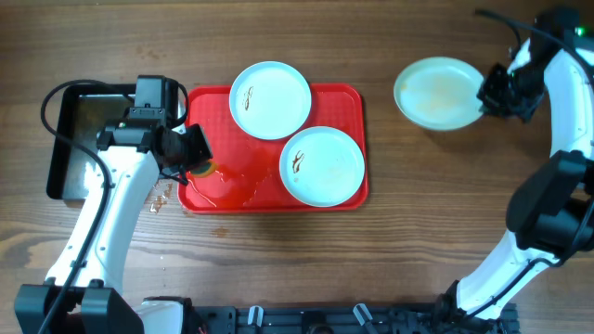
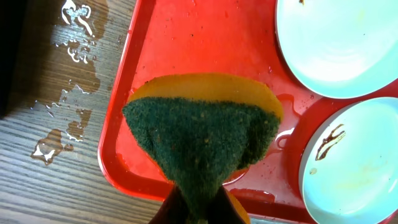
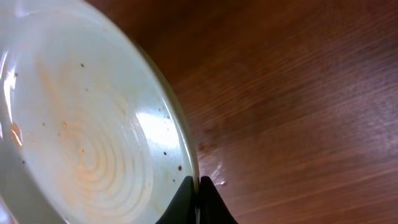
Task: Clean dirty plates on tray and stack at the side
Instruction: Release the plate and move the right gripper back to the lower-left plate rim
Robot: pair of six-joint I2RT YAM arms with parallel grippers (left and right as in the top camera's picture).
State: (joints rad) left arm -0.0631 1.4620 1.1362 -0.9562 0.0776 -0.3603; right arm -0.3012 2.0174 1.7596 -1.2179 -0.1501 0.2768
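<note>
The red tray (image 1: 349, 100) lies mid-table with two pale plates on it. One plate (image 1: 270, 99) is at the back, one plate (image 1: 322, 165) at the front right; each has a dark brown smear. Both show in the left wrist view (image 2: 339, 37) (image 2: 354, 165). My left gripper (image 1: 197, 160) is shut on a green and yellow sponge (image 2: 202, 134) over the tray's wet front-left corner (image 2: 124, 162). My right gripper (image 1: 490, 93) is shut on the rim of a third plate (image 1: 438, 92), right of the tray. That plate (image 3: 81, 130) is wet with faint orange rings and small specks.
A black metal pan (image 1: 67, 139) stands at the far left, partly under the left arm. Water drops lie on the wood (image 2: 65, 118) left of the tray. The right arm's lower links (image 1: 557, 204) stand along the table's right edge.
</note>
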